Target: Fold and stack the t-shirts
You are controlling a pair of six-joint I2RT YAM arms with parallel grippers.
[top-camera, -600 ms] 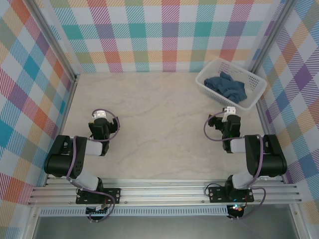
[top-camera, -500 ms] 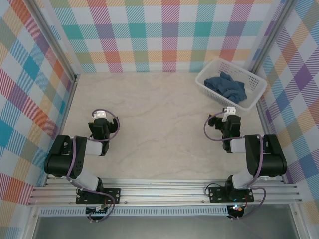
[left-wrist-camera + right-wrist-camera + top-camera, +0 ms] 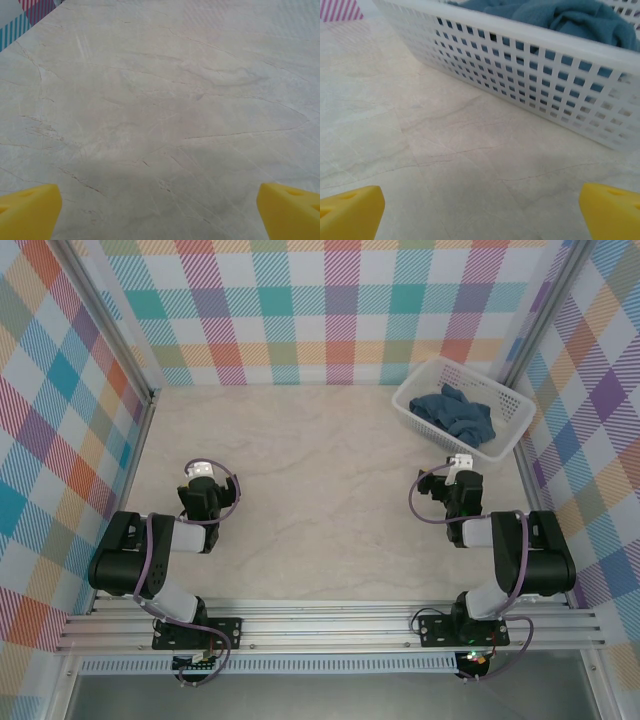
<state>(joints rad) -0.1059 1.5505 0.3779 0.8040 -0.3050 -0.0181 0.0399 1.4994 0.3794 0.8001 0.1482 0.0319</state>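
Far right on the pale marbled surface (image 3: pixel 330 440), crumpled teal-blue t-shirts (image 3: pixel 458 414) heaped inside the white perforated basket (image 3: pixel 411 398), left pincer (image 3: pixel 160 214) and right pincer (image 3: pixel 481 214) both spread wide over bare surface, pinching nothing, the right one near the basket's wall.

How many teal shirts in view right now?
1 that I can make out: a crumpled teal-blue heap in the white basket at the table's far right. The heap may hold more shirts; folds hide the count.
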